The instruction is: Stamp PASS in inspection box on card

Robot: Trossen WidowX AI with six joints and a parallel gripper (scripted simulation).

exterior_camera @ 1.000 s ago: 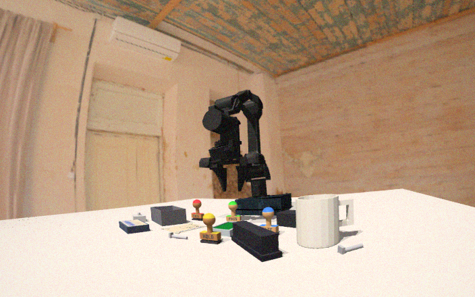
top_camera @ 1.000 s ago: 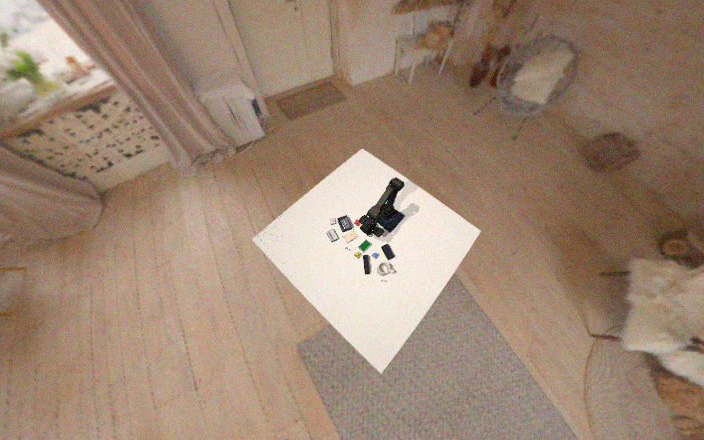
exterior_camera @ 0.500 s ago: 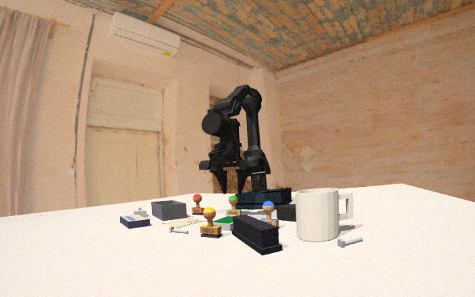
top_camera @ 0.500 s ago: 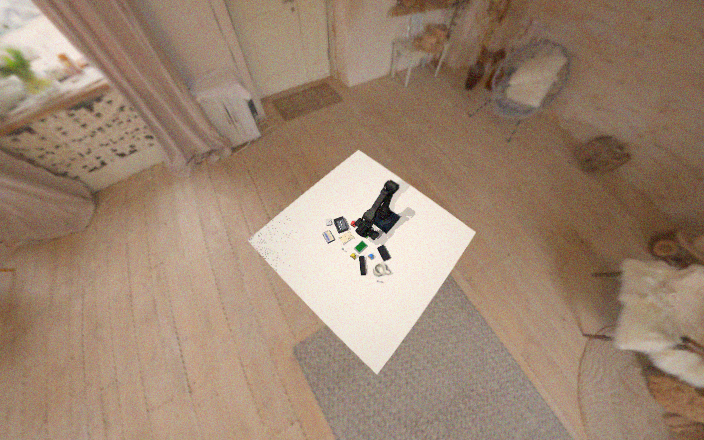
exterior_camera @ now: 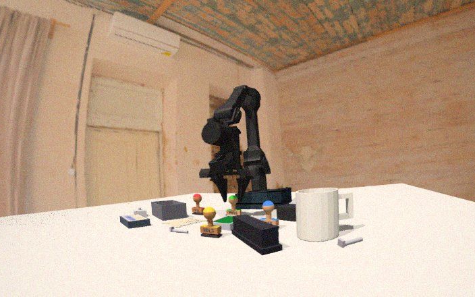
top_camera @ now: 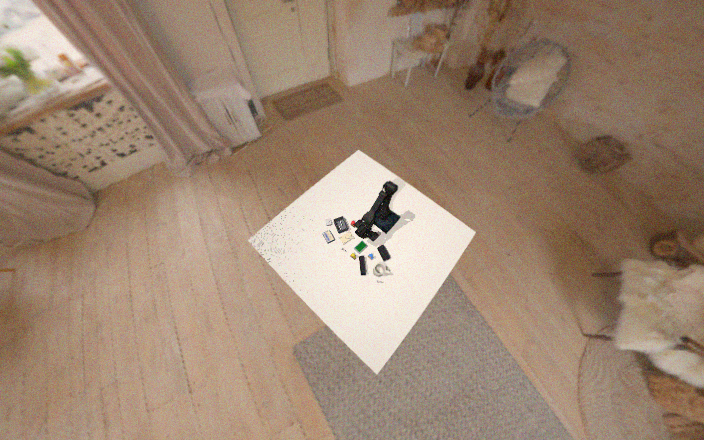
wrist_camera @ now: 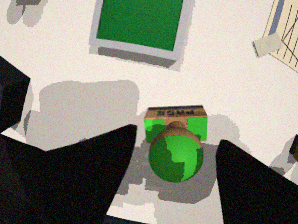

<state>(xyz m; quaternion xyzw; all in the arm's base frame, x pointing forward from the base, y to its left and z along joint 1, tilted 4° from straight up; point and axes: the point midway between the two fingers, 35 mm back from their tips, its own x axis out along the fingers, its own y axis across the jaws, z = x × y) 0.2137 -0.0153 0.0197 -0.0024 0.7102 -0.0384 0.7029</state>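
The PASS stamp (exterior_camera: pixel 233 212) (wrist_camera: pixel 176 157), with a green ball knob and wooden block, stands upright on the white bench. My gripper (exterior_camera: pixel 232 198) (wrist_camera: pixel 178 140) is partly open and points down. Its fingertips are on either side of the knob, with gaps to both in the wrist view. The green ink pad (top_camera: pixel 360 246) (exterior_camera: pixel 226 220) (wrist_camera: pixel 140 25) in its grey tray lies beyond the stamp in the wrist view. The cream card (top_camera: pixel 347 238) (exterior_camera: pixel 181 222) (wrist_camera: pixel 291 35) lies flat at the upper right of the wrist view. Its inspection box cannot be made out.
The red stamp (exterior_camera: pixel 197 199), yellow stamp (exterior_camera: pixel 209 217) and blue stamp (exterior_camera: pixel 268 208) stand around the pad. A dark open box (exterior_camera: pixel 169 210) is behind the card. A long black block (exterior_camera: pixel 256 234) and a white mug (exterior_camera: pixel 316 216) stand toward the exterior camera.
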